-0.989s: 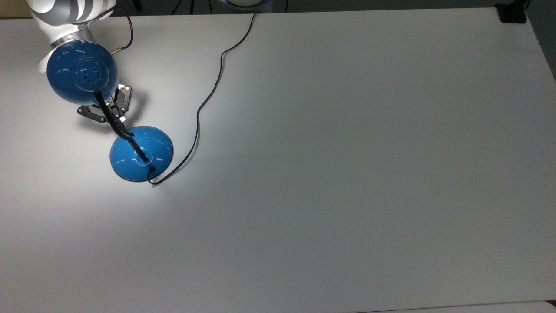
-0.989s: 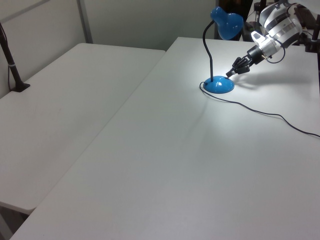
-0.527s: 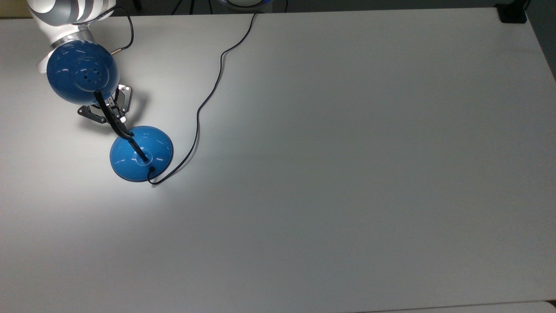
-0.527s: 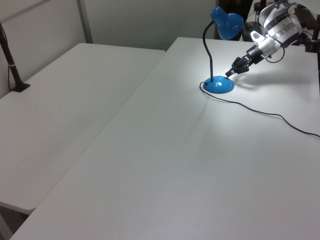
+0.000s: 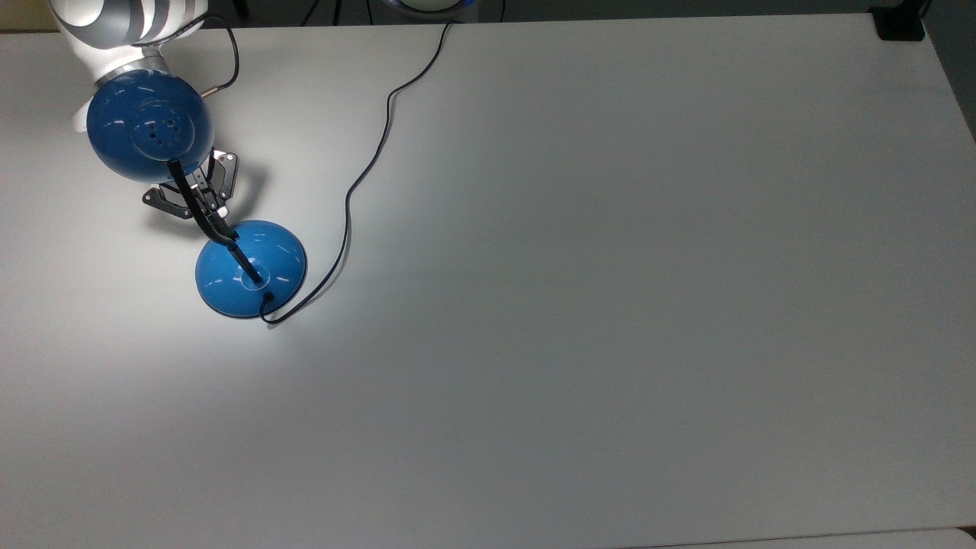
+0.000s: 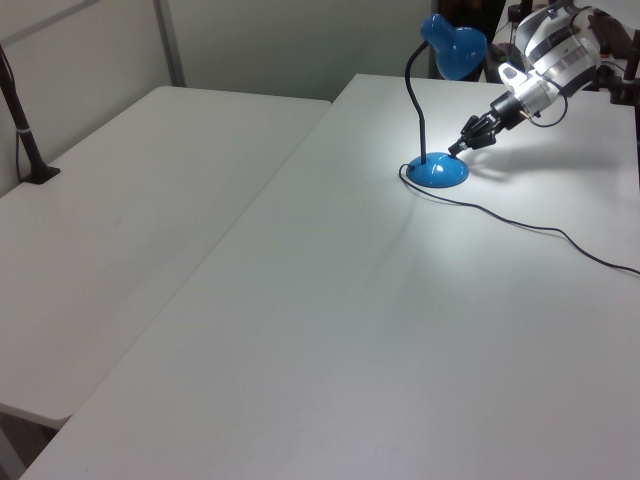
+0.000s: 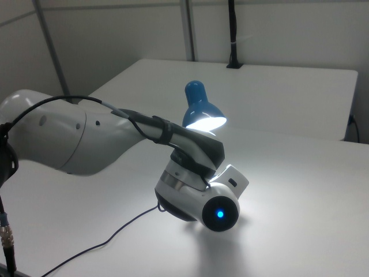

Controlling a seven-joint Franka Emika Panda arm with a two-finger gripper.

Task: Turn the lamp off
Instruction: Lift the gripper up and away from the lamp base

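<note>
The lamp stands at the top view's left, with a glossy blue domed shade (image 5: 149,126), a black bent neck (image 5: 200,210) and a round blue base (image 5: 252,268). It is lit: the shade (image 7: 202,112) glows from below and a bright patch lies on the table around the base (image 6: 438,171). My gripper (image 5: 215,212) reaches down under the shade, fingers drawn together into a point, its tip at the base's rim on the side away from the cord. In the left view the gripper (image 6: 460,151) touches the base's right edge.
The lamp's thin black cord (image 5: 366,164) snakes from the base to the table's far edge. The white table (image 5: 610,305) stretches wide toward the top view's right. A second table (image 6: 120,190) adjoins it, with a black post (image 6: 25,140). My arm's wrist (image 7: 190,190) fills the right view's foreground.
The gripper has pressed a little further toward the base, and the whole lamp has shifted slightly to the top view's right. The lamp stays lit.
</note>
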